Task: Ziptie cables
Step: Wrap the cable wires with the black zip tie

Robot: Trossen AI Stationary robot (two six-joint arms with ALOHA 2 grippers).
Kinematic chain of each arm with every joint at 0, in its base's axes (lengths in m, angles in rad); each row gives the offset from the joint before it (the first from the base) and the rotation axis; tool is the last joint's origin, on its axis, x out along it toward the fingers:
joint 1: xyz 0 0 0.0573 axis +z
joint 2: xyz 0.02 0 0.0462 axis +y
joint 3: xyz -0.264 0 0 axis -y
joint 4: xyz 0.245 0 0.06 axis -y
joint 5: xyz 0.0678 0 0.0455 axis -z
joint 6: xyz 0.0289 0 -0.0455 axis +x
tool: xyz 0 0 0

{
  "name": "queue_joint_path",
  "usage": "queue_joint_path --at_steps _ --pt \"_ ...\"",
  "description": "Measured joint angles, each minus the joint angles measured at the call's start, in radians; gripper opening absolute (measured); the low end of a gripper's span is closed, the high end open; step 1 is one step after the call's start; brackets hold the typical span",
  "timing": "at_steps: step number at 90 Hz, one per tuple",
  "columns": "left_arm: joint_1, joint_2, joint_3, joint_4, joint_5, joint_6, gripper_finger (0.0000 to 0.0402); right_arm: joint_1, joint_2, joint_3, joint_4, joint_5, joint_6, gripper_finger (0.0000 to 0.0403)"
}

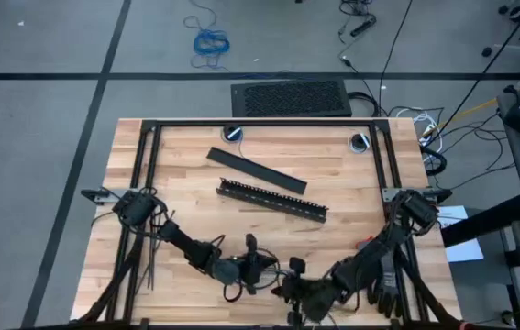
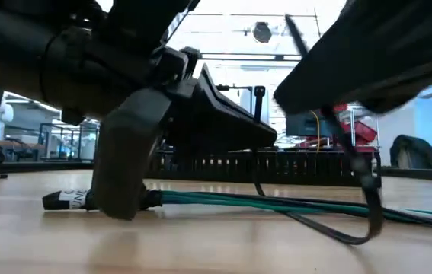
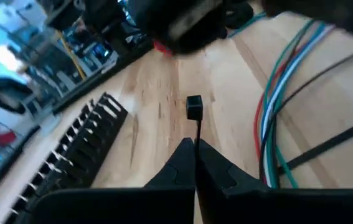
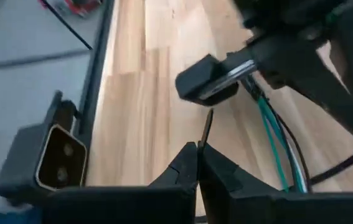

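A: High view first. Where are the two arms?

B: Both reach in low at the near edge of the table (image 1: 186,156). The left gripper (image 1: 258,264) and the right gripper (image 1: 289,286) sit close together there, near the middle.

A: What is the left gripper doing?

B: Its wrist view shows its fingers (image 3: 216,174) pressed together on a ziptie (image 3: 195,134). The thin black strip stands up from between the tips, with its small square head on top.

A: And the right gripper?

B: Its fingers (image 4: 220,168) are pinched tight too, on a thin black strip (image 4: 207,127) that pokes out past the tips. I think it is the ziptie's other end, but I cannot be sure.

A: Where are the cables?

B: The cables (image 2: 276,202) lie flat on the wood, under both grippers. In the low view they run green along the table, and the ziptie (image 2: 353,228) passes under them and loops up around them.

A: Anything else on the table?

B: A slotted bar (image 1: 273,200) and a flat bar (image 1: 256,170) lie farther back, well apart from the grippers. More zipties (image 1: 149,261) lie near the left arm.
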Motion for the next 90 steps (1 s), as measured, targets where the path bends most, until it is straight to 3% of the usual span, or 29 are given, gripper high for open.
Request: queue_joint_path --at_steps 15,28,90 --pt "-0.019 -0.001 0.002 0.008 -0.065 0.109 0.0000 -0.053 -0.037 -0.183 0.237 -0.062 0.064 0.0000" --pt "-0.026 -0.001 0.010 0.000 -0.155 0.132 0.0000 -0.071 -0.040 -0.247 0.358 -0.077 0.088 0.0000" --pt "-0.026 -0.001 0.072 -0.136 -0.209 0.136 0.0000 -0.140 -0.040 -0.258 0.417 -0.206 0.073 0.0000"
